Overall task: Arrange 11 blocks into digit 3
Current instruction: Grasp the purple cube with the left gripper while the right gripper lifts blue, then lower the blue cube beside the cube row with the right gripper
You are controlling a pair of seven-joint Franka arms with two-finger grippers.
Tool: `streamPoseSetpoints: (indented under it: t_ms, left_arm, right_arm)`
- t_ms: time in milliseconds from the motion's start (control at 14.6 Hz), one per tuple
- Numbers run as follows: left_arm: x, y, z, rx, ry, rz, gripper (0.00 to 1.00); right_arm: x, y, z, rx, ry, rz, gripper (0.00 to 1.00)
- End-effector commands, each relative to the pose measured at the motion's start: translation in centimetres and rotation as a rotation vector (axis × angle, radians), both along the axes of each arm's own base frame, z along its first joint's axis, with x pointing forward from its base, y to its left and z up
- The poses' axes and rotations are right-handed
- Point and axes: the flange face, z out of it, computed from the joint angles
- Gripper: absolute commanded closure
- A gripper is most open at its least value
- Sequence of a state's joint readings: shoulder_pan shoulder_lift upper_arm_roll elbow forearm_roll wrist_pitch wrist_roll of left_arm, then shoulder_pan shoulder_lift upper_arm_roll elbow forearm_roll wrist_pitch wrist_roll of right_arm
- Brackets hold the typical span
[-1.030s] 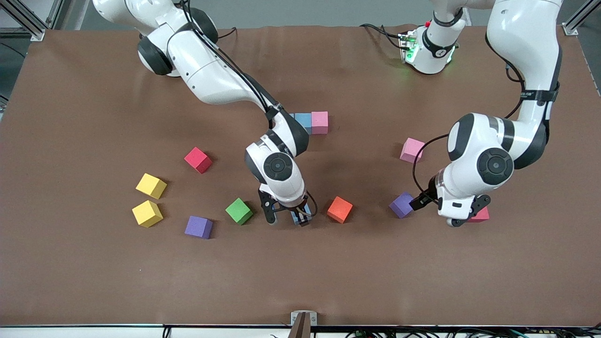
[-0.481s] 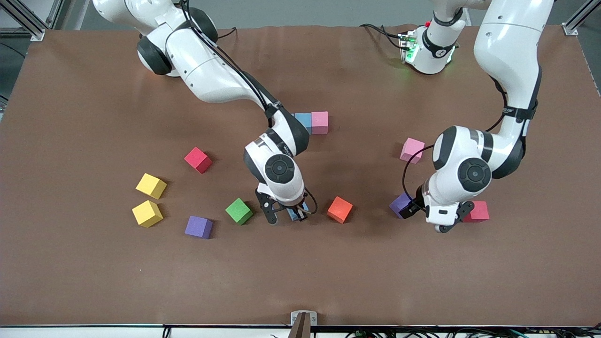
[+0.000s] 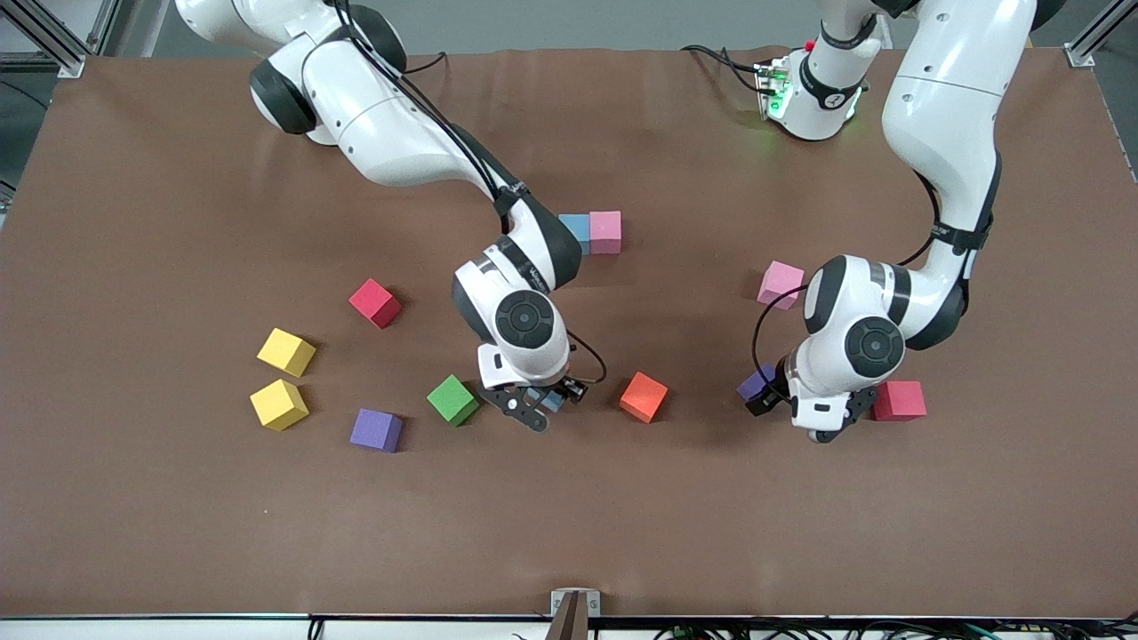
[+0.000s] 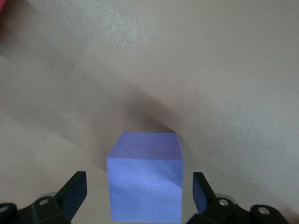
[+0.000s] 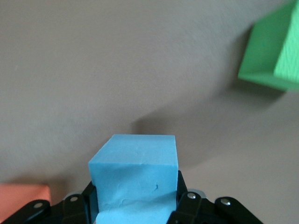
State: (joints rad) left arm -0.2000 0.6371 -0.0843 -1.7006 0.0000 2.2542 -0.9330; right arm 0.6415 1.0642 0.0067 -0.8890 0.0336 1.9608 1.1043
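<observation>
My right gripper (image 3: 547,401) is shut on a light blue block (image 5: 133,179) and hangs low over the table between the green block (image 3: 452,399) and the orange block (image 3: 643,396). My left gripper (image 3: 768,396) is open over a purple block (image 4: 145,184), which sits between its fingers (image 4: 74,192) without touching them. In the front view that purple block (image 3: 753,384) is partly hidden by the left hand. A light blue block (image 3: 577,228) and a pink block (image 3: 605,232) touch near the table's middle. Another pink block (image 3: 781,284) lies by the left arm.
Toward the right arm's end lie two yellow blocks (image 3: 286,352) (image 3: 278,404), a second purple block (image 3: 376,430) and a red cube (image 3: 374,303). Another red cube (image 3: 899,400) sits beside the left hand. The brown table (image 3: 569,533) is bare near the front camera.
The left gripper has swung toward the purple block and now straddles it. The right gripper has turned and shifted slightly away from the front camera with the light blue block.
</observation>
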Motion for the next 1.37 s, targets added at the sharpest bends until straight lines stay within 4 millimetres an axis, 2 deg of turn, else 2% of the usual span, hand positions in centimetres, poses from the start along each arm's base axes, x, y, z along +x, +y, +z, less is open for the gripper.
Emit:
streamPoseSetpoints:
  t_ms: [0,69,275,343,550,756,962,1030,1099,1305]
  left_arm:
    - [0.3,-0.3,-0.8,-0.013,-0.005,0.017,0.06]
    - [0.4,-0.3,-0.7,-0.014,-0.008,0.017,0.16]
    - [0.8,-0.5,-0.4,-0.05,-0.009,0.034,0.56]
    - [0.7,-0.7,-0.9,-0.059,0.0,0.042,0.63]
    - [0.9,-0.8,0.0,-0.062,-0.007,0.046,0.83]
    - [0.9,-1.5,4.3,-0.081,-0.036,0.037,0.86]
    - [0.1,-2.2,9.7,-0.087,-0.032,0.041,0.91]
    - [-0.2,-2.2,11.1,-0.083,-0.031,0.045,0.96]
    - [-0.3,-2.2,12.3,-0.084,-0.039,0.045,0.99]
    - [-1.1,-2.2,15.1,-0.079,-0.029,0.039,0.99]
  right_arm:
    - [-1.9,-2.3,1.7,-0.009,0.034,0.154,0.99]
    - [-2.7,-2.7,1.8,-0.008,0.034,0.209,0.99]
    - [-4.9,-4.0,2.8,0.004,0.011,0.246,0.99]
    - [-5.9,-4.4,2.9,0.015,-0.001,0.267,0.99]
    - [-9.3,-4.9,2.2,0.043,-0.028,0.314,0.99]
    - [-11.4,-4.4,1.0,0.082,-0.038,0.321,0.99]
    - [-12.7,-4.4,0.5,0.105,-0.011,0.346,0.99]
    - [-13.3,-4.4,0.5,0.135,0.011,0.364,0.99]
    - [-13.7,-4.4,0.6,0.163,0.026,0.371,0.99]
    - [-15.2,-4.8,0.6,0.17,0.042,0.396,0.99]
